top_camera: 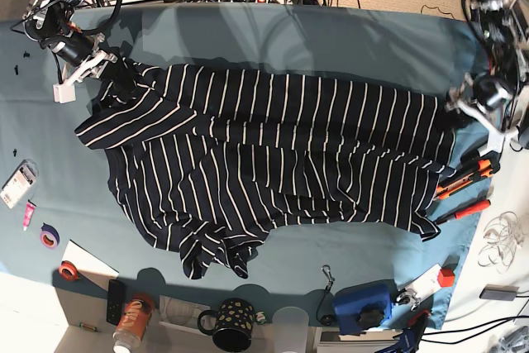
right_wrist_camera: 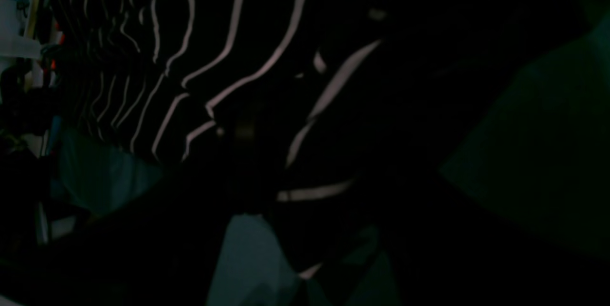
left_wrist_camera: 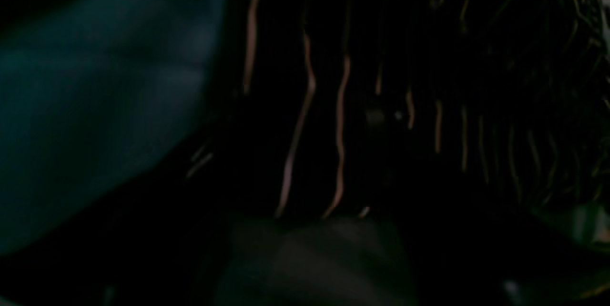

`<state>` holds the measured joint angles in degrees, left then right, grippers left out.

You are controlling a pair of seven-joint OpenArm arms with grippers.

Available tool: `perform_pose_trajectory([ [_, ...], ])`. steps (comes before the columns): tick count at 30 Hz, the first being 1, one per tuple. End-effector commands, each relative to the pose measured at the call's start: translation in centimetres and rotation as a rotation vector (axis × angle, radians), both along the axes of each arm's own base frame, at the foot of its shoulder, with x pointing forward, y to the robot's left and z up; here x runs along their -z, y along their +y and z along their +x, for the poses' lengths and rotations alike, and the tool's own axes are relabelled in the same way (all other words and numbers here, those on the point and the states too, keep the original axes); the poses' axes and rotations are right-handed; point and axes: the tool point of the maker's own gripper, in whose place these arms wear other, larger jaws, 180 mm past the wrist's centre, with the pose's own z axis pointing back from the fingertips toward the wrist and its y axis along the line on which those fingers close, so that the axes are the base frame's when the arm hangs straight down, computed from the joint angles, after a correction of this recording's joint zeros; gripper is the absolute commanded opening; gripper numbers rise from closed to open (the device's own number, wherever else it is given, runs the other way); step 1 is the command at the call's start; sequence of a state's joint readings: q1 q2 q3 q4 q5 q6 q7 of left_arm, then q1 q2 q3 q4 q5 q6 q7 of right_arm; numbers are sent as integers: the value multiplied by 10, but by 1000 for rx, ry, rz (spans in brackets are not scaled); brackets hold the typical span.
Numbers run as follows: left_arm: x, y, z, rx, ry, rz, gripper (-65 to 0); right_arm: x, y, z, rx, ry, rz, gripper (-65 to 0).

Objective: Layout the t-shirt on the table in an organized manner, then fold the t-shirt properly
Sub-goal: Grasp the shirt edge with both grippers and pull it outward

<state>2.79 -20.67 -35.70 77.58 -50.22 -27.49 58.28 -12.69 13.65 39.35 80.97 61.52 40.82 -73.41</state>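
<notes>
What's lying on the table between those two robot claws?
In the base view, the striped t-shirt fills the whole stretch between the right gripper and the left gripper, spread over the teal table.

The right arm reaches down from the far left corner, its right gripper (top_camera: 106, 74) low at the t-shirt's (top_camera: 273, 155) far left end. The left arm comes down at the far right, with the left gripper (top_camera: 459, 110) at the shirt's right edge. Whether either gripper pinches fabric cannot be told.
</notes>
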Motion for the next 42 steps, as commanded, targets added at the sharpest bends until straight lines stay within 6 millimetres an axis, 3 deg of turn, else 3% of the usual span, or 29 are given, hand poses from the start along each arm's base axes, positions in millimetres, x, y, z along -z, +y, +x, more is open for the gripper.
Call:
perform_pose_trajectory([
  [1,3,9,-3,-1,31,45,-349,19,-10,-22,-34,136,-78,-401],
  [4,6,20,-4,-9,41,102,-349,18,-10,-22,-34,135,-77,-401],
  [11,-15,54,1,-16,29,197,-349,18,-10,-21,-30,129,-78,-401],
  [14,-13,66,-4,-38,79,236,-349,17,-10,-20,-29,127,-78,-401],
  [28,1,-7,-11,63,79,-16,-350,15,-11,-14,-26,110,-78,-402],
  [31,5,-14,-12,62,84,-29,-438,11,-11,-6,-26,94,-83,-508],
  [33,7,-14,-13,63,91,-24,-561,10,-13,-1,-27,92,-100,-640],
  [34,7,-14,-13,62,93,-23,-629,10,-15,2,-29,96,-117,-650],
  [42,21,-13,-33,40,198,-42,-650,3,-46,4,-33,120,-233,-650],
])
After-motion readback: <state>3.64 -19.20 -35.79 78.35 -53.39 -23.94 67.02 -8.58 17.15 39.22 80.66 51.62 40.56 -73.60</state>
